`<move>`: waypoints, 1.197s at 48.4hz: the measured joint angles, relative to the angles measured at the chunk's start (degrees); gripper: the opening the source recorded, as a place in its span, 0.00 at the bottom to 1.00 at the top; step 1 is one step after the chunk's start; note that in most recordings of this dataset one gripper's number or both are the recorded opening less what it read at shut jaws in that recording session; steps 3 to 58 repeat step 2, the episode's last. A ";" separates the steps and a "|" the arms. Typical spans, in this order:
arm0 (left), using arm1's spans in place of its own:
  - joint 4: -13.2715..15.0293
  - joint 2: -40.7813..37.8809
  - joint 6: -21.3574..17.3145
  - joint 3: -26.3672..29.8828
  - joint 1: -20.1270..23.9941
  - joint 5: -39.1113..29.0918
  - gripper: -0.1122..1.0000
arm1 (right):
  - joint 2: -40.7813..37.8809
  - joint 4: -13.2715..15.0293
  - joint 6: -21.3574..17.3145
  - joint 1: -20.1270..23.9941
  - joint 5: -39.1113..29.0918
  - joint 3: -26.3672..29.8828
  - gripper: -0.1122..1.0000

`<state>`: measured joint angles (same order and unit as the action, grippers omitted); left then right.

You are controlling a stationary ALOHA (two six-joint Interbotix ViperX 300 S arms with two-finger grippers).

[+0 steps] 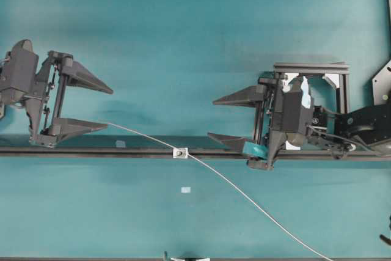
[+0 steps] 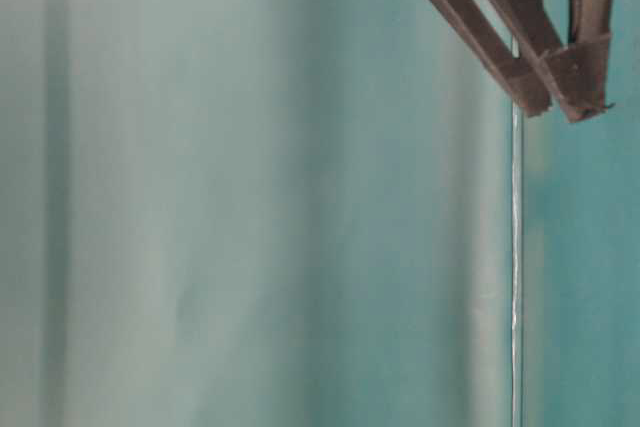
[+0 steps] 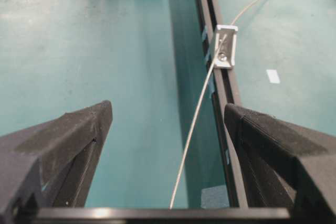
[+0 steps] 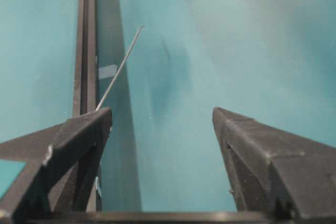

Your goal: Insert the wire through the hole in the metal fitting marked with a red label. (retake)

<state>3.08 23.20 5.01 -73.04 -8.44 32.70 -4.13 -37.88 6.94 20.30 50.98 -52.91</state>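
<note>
The thin pale wire (image 1: 244, 195) runs from the table's front right edge up to the small silvery metal fitting (image 1: 179, 152) on the black rail, and carries on leftward past it. In the left wrist view the wire (image 3: 195, 121) meets the fitting (image 3: 225, 48) at its dark hole (image 3: 223, 56) and continues between the fingers. My left gripper (image 1: 110, 108) (image 3: 168, 107) is open, with the wire's end lying loose beneath it. My right gripper (image 1: 211, 118) (image 4: 163, 116) is open and empty, just right of the fitting. The wire's end (image 4: 126, 56) shows ahead of it. The red label is out of view.
A black rail (image 1: 317, 154) crosses the teal table from left to right. In front of the rail lies a white tape scrap (image 1: 186, 189). A black frame (image 1: 339, 84) stands behind the right arm. A pale tape patch (image 4: 107, 71) sits beside the rail.
</note>
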 measured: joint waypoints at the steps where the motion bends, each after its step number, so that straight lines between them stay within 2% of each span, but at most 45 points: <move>1: 0.00 0.00 0.00 0.00 0.09 0.00 0.72 | 0.00 0.00 0.00 0.00 0.00 0.09 0.88; 58: 0.00 0.00 0.00 0.00 0.09 0.00 0.72 | 0.00 0.00 0.00 0.00 0.00 0.09 0.88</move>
